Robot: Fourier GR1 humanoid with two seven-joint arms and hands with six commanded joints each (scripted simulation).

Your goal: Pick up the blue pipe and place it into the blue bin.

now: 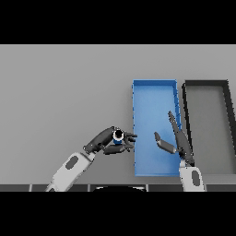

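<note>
A short blue pipe (pixel 119 135) with a dark open end sits in my left hand (pixel 107 141), whose fingers and thumb curl round it just left of the blue bin's left wall. The blue bin (pixel 152 97) is a long shallow tray right of centre, nothing lying in it. My right hand (pixel 177 140) hovers over the bin's near right part with straight fingers pointing away and the thumb spread to the left, holding nothing.
A black bin (pixel 227 115) stands directly right of the blue one, their long walls nearly touching. Bare grey table stretches to the left and behind both bins.
</note>
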